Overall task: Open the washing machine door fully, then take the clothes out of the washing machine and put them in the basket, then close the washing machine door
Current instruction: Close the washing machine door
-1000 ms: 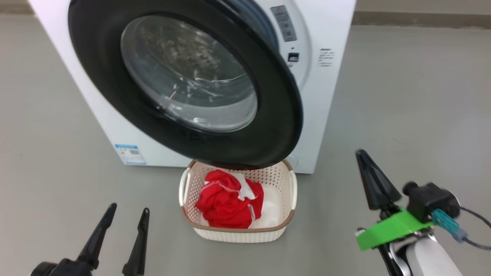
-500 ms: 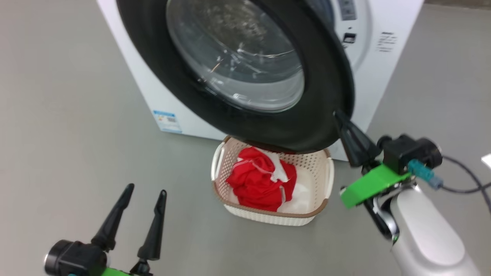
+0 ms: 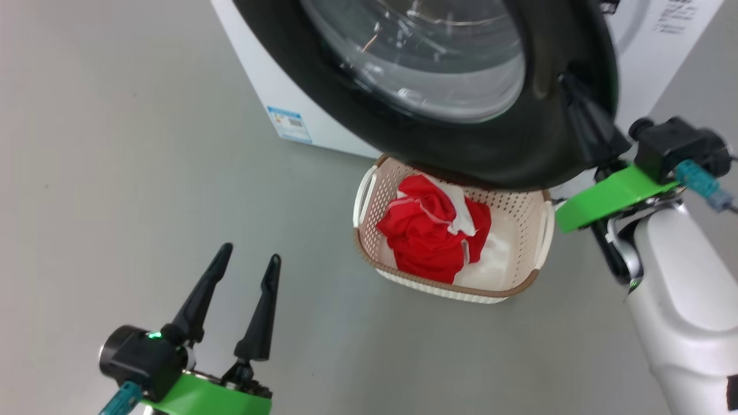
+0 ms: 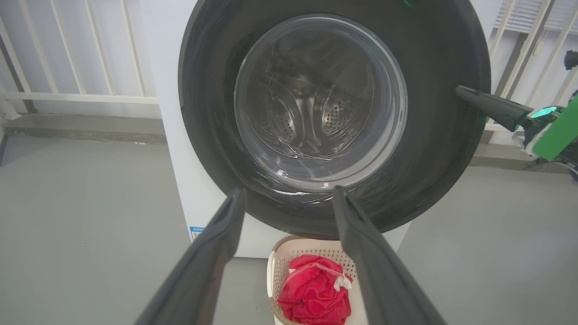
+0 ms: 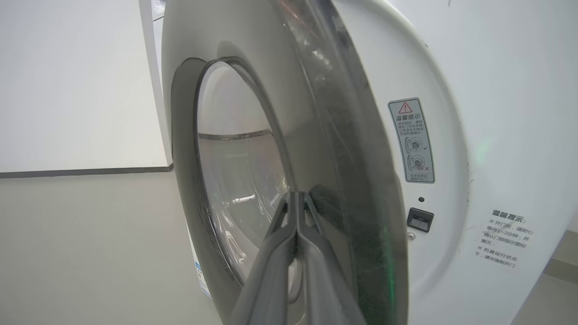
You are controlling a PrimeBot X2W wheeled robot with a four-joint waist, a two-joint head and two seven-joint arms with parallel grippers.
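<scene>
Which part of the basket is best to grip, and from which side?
Probably its left handle: the basket stands upright, and that handle faces the open left end effector. Come from above and left; the washing machine door overhangs its far end.

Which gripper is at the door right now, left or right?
The right gripper: its fingers are shut together, with the tips at the black rim of the door. The left gripper is open and hangs apart from the door.
</scene>
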